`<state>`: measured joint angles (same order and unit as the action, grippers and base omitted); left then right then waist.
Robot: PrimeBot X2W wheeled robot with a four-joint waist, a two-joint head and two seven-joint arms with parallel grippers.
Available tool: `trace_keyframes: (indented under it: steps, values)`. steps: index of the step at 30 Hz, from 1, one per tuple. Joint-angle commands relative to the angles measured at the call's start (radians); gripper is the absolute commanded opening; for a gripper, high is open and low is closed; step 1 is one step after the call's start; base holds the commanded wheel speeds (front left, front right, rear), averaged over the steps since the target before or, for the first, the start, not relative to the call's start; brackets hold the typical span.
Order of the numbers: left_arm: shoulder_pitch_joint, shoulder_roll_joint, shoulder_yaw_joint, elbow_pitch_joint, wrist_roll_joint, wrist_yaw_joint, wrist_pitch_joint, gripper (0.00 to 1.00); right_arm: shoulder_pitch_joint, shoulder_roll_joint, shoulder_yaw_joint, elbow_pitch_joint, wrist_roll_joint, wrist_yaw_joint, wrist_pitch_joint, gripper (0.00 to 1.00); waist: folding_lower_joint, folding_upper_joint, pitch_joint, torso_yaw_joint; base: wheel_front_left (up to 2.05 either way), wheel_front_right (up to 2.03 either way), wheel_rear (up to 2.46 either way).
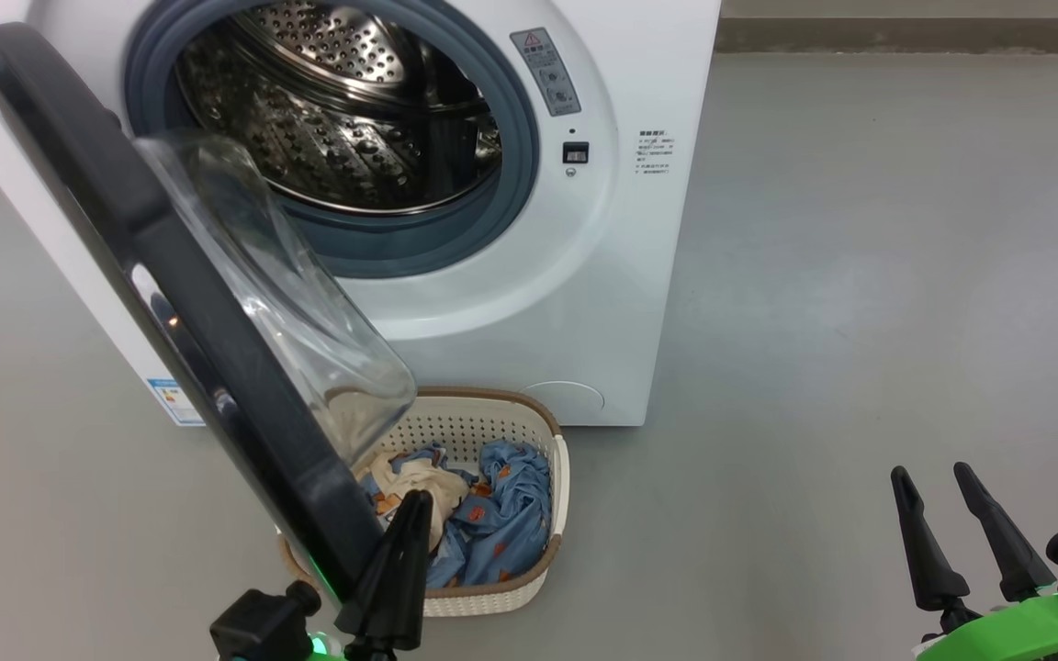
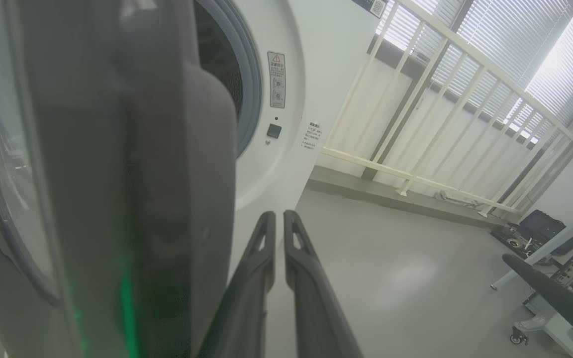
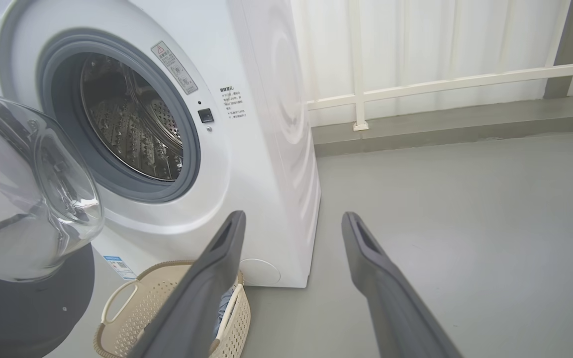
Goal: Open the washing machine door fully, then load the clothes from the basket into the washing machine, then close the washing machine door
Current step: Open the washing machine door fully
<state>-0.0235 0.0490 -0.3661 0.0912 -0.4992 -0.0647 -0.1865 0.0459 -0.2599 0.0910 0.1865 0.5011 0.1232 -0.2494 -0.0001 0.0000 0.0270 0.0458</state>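
Observation:
The white washing machine point(image 1: 639, 275) stands with its steel drum point(image 1: 336, 119) exposed. The washing machine door point(image 1: 171, 275), black-rimmed with a bulging glass window point(image 1: 290, 303), swings out toward me on the left. Under it on the floor sits the cream basket point(image 1: 492, 431) holding the clothes point(image 1: 501, 514), blue fabric and a cream piece. My left gripper point(image 1: 419, 498) is shut and empty, its fingers right beside the door's lower inner edge, above the basket. In the left wrist view the shut left gripper point(image 2: 279, 216) sits by the door rim point(image 2: 117, 174). My right gripper point(image 1: 930, 471) is open, far right over bare floor.
Grey floor point(image 1: 860, 275) stretches to the right of the machine. A white railing point(image 3: 440, 82) runs along the wall behind. Wheeled equipment point(image 2: 555, 238) stands far off to the right. The basket point(image 3: 167, 308) shows below the door glass point(image 3: 28, 189) in the right wrist view.

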Motion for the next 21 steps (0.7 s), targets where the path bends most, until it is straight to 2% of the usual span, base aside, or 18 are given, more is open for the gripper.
trace_keyframes:
  steps: [1, 10, 21]
  values:
    - [-0.044, 0.002, 0.037, -0.014, -0.006, 0.006, -0.011, 0.00, -0.022, -0.027, 0.015, -0.029, -0.004, 0.008, -0.012, 1.00, 0.0001, 0.0000, 0.000, 0.001, 0.00, 0.00, 0.00]
    - [-0.054, 0.008, 0.054, 0.007, -0.014, 0.017, -0.024, 0.00, -0.022, -0.027, 0.008, -0.035, -0.007, 0.008, -0.012, 1.00, 0.0001, 0.0000, 0.013, 0.018, 0.00, 0.00, 0.00]
    - [-0.047, 0.024, 0.054, -0.007, -0.010, 0.029, -0.024, 0.00, -0.035, -0.028, 0.003, -0.039, -0.013, 0.008, -0.012, 1.00, 0.0001, 0.0000, 0.025, 0.079, 0.00, 0.00, 0.00]
